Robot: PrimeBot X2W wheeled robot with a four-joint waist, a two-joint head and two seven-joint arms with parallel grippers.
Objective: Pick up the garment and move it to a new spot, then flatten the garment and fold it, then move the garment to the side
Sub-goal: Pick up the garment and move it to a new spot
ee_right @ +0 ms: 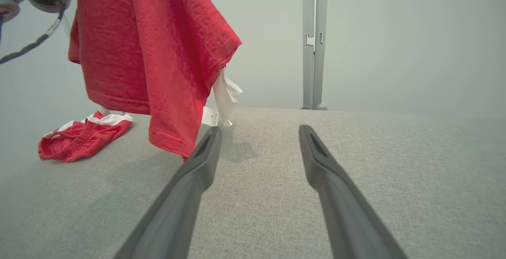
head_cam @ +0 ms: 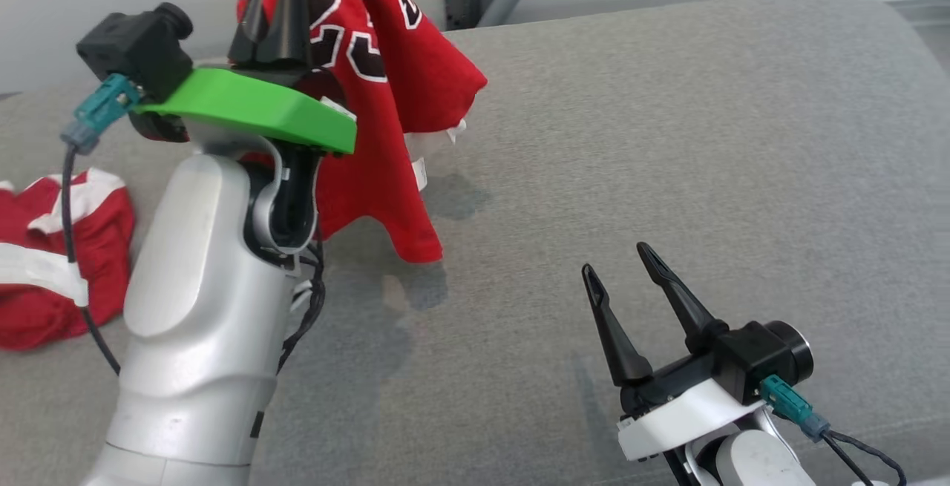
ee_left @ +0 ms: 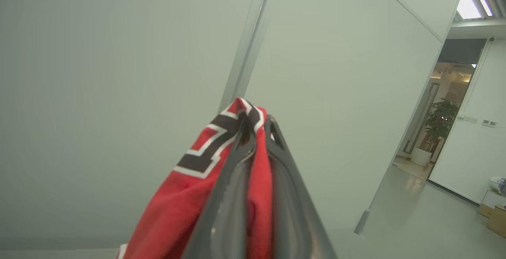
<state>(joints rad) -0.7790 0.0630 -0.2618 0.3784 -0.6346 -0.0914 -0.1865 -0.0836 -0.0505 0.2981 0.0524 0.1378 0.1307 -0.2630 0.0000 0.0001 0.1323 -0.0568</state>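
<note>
Red garment (head_cam: 393, 122) hangs pinched in left pincer (ee_left: 257, 127).

A: The red shirt (head_cam: 386, 137)?
B: Soft cloth w/ tiny bumps, not shiny.
A: & the big grey top (head_cam: 668, 137)?
B: Cloth too, rough & woven.
A: The robot arm (head_cam: 200, 308)?
B: Smooth, shiny silver, prob. plastic. Green plate (head_cam: 252, 104) is plastic, a bit glossy. Dark fingers (ee_right: 336, 195): dull plastic.
</note>
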